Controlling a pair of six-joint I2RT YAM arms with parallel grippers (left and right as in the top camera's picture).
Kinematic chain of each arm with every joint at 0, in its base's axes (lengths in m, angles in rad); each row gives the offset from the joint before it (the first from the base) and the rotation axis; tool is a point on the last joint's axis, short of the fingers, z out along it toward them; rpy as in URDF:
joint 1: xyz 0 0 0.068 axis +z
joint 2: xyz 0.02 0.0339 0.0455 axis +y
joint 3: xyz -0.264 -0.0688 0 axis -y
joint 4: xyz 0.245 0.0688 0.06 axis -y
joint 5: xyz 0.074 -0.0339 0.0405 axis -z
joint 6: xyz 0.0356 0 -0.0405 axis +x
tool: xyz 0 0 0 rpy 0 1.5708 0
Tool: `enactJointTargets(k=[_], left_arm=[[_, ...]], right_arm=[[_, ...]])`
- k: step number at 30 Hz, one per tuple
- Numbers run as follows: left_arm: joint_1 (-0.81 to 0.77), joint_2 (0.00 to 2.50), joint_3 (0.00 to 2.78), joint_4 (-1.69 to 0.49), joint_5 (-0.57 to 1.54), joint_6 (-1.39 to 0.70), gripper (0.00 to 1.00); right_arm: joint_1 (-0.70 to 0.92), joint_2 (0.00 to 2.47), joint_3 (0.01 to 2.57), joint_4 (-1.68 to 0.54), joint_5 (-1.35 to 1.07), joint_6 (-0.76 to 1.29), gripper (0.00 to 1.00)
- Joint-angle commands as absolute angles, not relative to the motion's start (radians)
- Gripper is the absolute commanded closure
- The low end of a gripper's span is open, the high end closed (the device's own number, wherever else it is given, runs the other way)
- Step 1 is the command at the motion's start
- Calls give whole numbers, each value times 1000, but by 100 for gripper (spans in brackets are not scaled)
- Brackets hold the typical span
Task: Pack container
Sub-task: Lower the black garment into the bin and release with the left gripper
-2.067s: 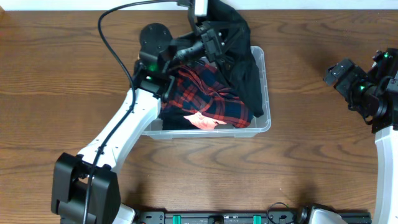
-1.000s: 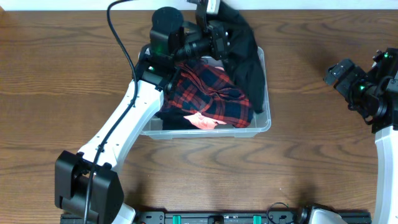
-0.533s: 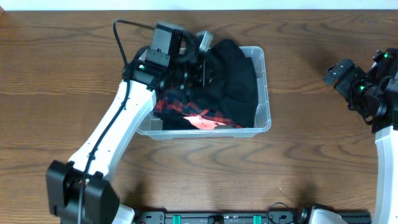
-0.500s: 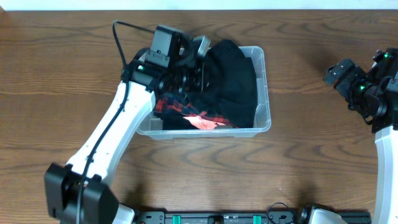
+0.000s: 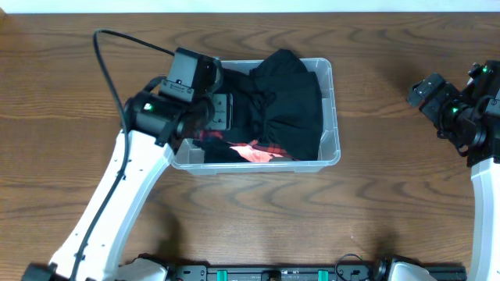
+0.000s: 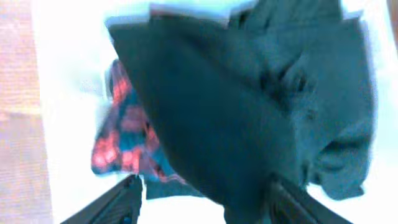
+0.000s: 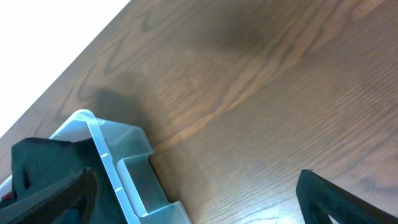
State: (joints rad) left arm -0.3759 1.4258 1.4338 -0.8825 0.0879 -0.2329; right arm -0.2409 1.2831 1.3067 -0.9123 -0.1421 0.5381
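Note:
The clear container point(image 5: 333, 109) stands at mid-table, holding a black garment point(image 5: 285, 97) that covers most of a red-and-blue plaid cloth point(image 5: 262, 148). My left gripper point(image 5: 226, 111) hovers over the bin's left part. In the left wrist view it point(image 6: 202, 202) is open, its fingers point(image 6: 127, 199) wide apart above the black garment point(image 6: 236, 106) and the plaid cloth point(image 6: 121, 137), gripping nothing. My right gripper point(image 5: 430, 92) stays off to the right of the bin, open and empty point(image 7: 196, 199), with the container's corner point(image 7: 102, 155) in its view.
Bare wooden tabletop point(image 5: 391, 195) surrounds the bin on all sides. The left arm's cable point(image 5: 117, 47) loops over the table behind the bin's left end. A dark rail point(image 5: 273, 273) runs along the front edge.
My left gripper has opened and let go of the black garment, which now lies in the bin over the plaid cloth. The left arm has drawn back to the left. The right arm has not moved.

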Motion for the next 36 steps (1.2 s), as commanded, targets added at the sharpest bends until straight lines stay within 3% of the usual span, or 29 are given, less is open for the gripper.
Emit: enactJointTargets(k=[1,7,13,18,27,36], left_arm=[[-371,1332,1457,-820,33,-221,34],[-385,1327,1457,-675,112,-205,39],[-445,1499,1457,-704,126,20,72],[-458,1692,1457,-828,121,40,88],[-455,1878,1425,-868,-22,-27,89],[-485,1689,1580,-873,-25,-65,83]], right_arm=[[-249,1285,1308,-913,-138,545,1],[-249,1285,1308,-913,-138,545,1],[-249,1285,1308,-913,-138,545,1],[-249,1285,1308,-913,-138,545,1],[-249,1285,1308,-913,-138,545,1],[-249,1285,1308,-913,-138,545,1]])
